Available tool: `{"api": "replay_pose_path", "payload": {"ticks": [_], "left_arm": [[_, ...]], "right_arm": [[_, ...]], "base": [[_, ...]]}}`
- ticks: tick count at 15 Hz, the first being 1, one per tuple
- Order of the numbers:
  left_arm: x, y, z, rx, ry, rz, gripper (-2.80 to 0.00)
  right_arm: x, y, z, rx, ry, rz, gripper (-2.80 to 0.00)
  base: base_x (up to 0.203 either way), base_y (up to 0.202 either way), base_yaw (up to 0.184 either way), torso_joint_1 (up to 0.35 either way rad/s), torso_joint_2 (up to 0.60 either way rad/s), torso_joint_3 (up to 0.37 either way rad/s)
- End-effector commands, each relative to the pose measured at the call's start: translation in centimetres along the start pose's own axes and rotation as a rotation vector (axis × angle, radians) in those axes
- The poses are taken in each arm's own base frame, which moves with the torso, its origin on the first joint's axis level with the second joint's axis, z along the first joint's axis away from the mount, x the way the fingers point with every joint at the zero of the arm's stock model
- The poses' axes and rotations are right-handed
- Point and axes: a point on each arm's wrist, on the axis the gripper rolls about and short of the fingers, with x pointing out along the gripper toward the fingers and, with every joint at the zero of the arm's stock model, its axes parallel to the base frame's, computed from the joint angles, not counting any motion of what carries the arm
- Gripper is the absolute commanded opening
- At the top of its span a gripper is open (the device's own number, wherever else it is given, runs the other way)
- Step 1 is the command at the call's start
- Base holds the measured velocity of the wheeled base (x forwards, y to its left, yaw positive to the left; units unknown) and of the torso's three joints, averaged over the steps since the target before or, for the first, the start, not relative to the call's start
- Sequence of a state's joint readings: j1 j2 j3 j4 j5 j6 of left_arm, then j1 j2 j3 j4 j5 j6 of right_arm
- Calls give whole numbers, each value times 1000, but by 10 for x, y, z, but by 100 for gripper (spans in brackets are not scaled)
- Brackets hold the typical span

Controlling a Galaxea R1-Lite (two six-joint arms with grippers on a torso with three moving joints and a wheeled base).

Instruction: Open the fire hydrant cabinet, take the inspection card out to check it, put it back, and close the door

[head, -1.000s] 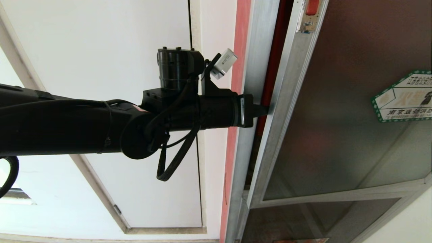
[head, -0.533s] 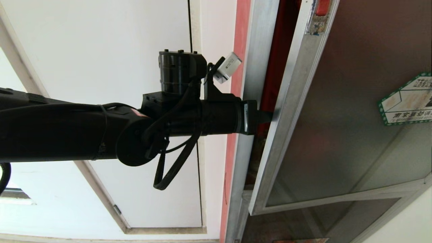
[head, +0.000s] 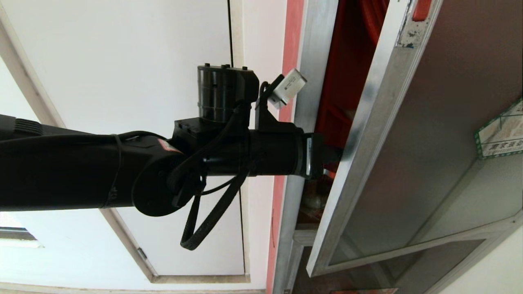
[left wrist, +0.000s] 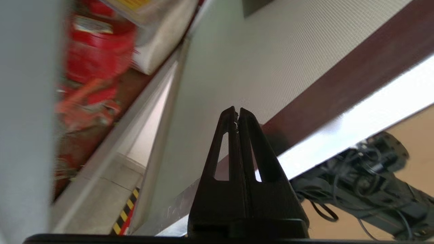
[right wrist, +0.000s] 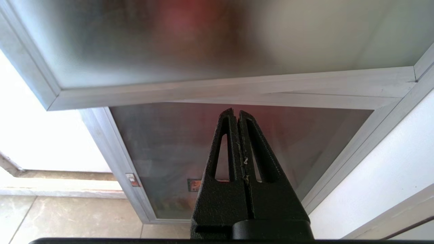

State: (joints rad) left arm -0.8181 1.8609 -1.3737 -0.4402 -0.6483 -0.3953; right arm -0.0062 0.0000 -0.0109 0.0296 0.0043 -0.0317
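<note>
The door [head: 429, 134], dark glass in an aluminium frame with a green-bordered sticker [head: 500, 134], stands partly open from the fire hydrant cabinet [head: 310, 61]. Red shows inside through the gap [head: 347, 81]. My left gripper [head: 333, 157] is shut, its tip tucked behind the door's free edge. In the left wrist view the left gripper [left wrist: 236, 111] lies along the door's white inner face [left wrist: 257, 57], with red fittings [left wrist: 95, 61] and the white hose [left wrist: 162, 44] beyond. A blurred white and yellow sheet [left wrist: 135, 5] lies above the hose; I cannot tell whether it is the inspection card. My right gripper [right wrist: 236, 111] hangs shut, low down.
A white wall panel [head: 163, 61] and a red strip [head: 286, 81] lie left of the cabinet. Below the door sits a smaller glass panel [right wrist: 190, 142] with a red label. Beige floor tiles [right wrist: 51, 217] lie at the cabinet's foot.
The door has swung further open, widening the red gap. My left gripper has moved right and slightly down with the door's edge. The right gripper's state is unchanged.
</note>
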Motion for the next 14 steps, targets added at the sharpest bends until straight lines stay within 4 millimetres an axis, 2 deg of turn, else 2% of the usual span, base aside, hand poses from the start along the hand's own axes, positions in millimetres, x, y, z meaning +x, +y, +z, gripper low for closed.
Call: {"api": "replay_pose_path", "payload": {"ticks": [1,5,14], "left_arm": [[3,-7,-1,1,5,-22,-280],[12,-21,-17,-14,52,-63,-280],[16,-44,-30,-24,119,-178,-280]], "right_arm": [[0,0,0,-1,2,0,-280],[0,0,0,-1,2,0,-280],[0,0,0,-1,2,0,-280]], "base": [[0,0,0,0,0,0],[0,0,0,0,0,0],[0,0,0,0,0,0]]}}
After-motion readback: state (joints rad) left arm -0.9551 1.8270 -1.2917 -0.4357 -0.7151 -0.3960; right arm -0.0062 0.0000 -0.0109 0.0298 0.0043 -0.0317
